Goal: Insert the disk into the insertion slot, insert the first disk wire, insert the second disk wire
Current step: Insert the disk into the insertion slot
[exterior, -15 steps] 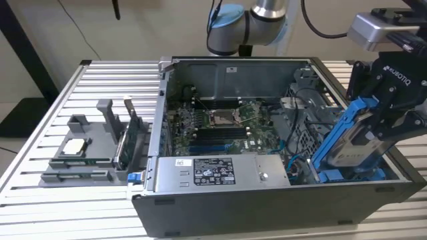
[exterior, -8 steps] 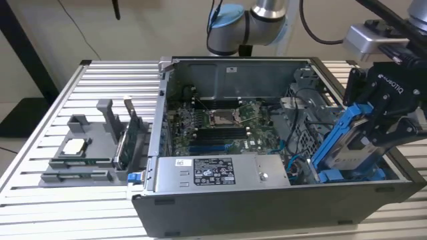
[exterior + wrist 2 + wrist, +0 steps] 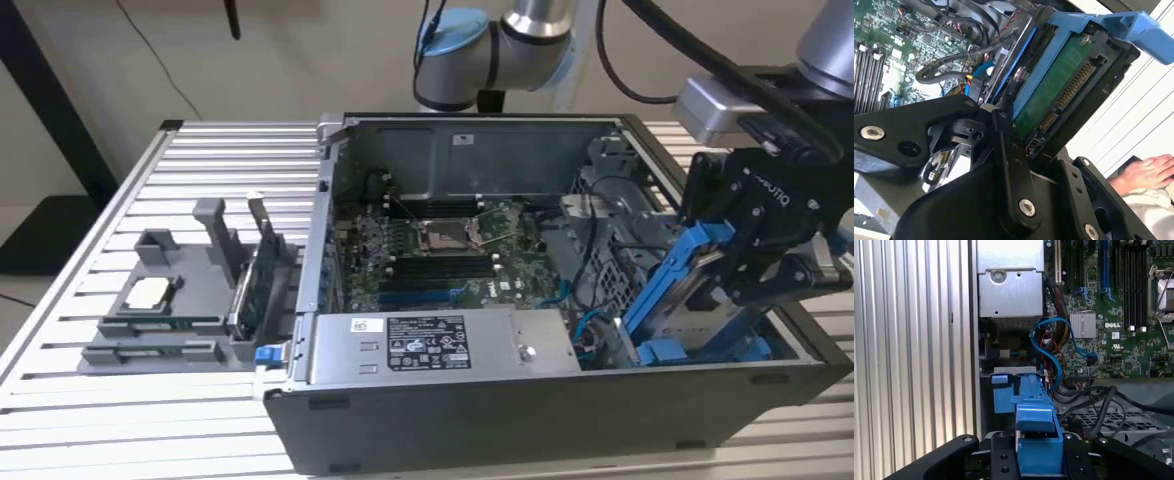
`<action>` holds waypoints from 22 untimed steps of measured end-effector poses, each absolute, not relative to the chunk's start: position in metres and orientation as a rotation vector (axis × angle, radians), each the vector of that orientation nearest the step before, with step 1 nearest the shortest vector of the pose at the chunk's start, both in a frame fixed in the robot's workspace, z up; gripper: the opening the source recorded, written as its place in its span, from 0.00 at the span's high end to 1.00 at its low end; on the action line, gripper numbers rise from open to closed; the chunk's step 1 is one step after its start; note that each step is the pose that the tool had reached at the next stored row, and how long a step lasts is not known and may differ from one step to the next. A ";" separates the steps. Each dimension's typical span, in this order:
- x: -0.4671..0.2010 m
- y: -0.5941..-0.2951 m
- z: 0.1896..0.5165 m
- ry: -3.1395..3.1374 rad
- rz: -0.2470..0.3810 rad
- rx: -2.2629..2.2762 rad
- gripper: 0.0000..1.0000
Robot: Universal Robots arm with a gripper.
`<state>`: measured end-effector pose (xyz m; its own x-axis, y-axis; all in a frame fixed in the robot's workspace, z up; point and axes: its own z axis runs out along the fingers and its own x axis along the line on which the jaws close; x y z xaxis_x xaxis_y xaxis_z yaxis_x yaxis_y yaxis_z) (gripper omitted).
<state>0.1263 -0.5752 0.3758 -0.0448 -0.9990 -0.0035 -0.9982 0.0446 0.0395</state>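
Half disk behind pincer, approx.

Exterior view overlooks the case; both wrist views, close, share its motherboard.

A finely printed label is sitting on the power box; a white logo is showing on the circuit board.

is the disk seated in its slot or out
Out, not seated: the disk leans tilted inside the open computer case, clamped in the gripper, its connector edge bare.
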 end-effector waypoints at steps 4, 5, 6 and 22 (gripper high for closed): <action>0.126 -0.575 0.375 -2.254 -0.048 2.152 0.67; 0.126 -0.575 0.375 -2.254 -0.048 2.152 0.67; 0.126 -0.575 0.374 -2.254 -0.048 2.152 0.67; 0.126 -0.573 0.374 -2.254 -0.049 2.153 0.59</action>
<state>0.1262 -0.5730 0.3739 -0.0462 -0.9989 -0.0040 -0.9982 0.0460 0.0395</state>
